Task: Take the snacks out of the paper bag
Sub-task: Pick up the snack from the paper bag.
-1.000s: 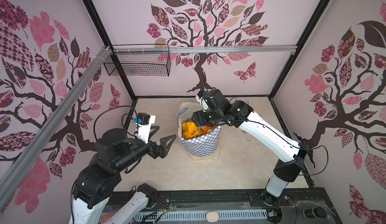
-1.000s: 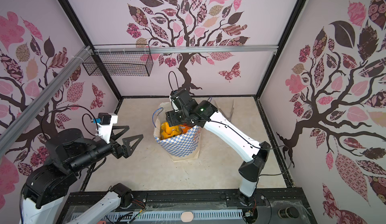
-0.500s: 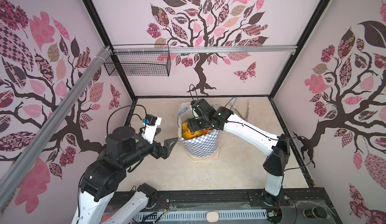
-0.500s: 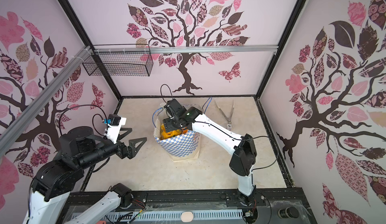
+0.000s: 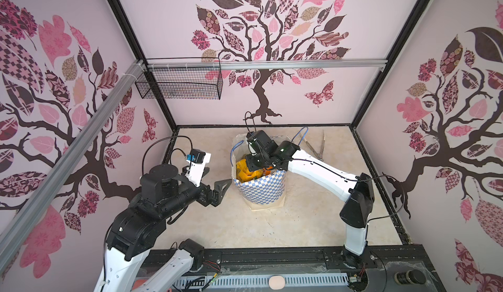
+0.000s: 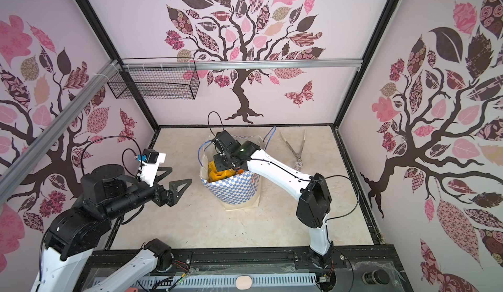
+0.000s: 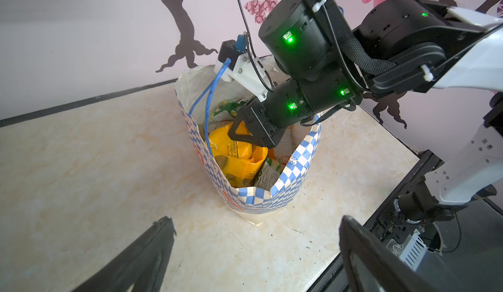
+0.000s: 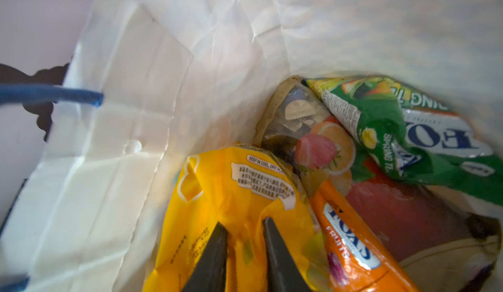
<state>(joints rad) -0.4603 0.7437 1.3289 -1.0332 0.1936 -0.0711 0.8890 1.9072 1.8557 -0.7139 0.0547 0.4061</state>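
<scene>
The paper bag (image 5: 264,192) stands upright near the middle of the desk (image 5: 245,228), and its top is open. All the snacks (image 7: 239,157) are inside the bag. The right arm reaches down into the bag from above. The right gripper (image 8: 242,222) is deep inside, and its two dark fingers (image 8: 215,255) sit close together with a fold of the yellow packet (image 8: 231,195) pinched between them. So the right gripper is squeezing the yellow packet, which lies in the bag on top of the pile. Next to the yellow packet is an orange packet (image 8: 353,244) with blue letters on it. Behind those are a green packet (image 8: 394,124) and a dark red packet (image 8: 402,209), all pressed together against the bag's cream wall. A blue cord handle (image 7: 206,108) hangs down over the bag's rim. The left gripper (image 6: 174,177) is outside the bag, near its checkered side and not touching it. Its fingers (image 7: 141,258) are spread wide apart and hold nothing. A pair of thin metal tongs (image 6: 296,146) lies flat on the desk to the right of the bag. A black wire basket (image 5: 179,83) hangs from the rail by the back wall, well apart from the bag.
</scene>
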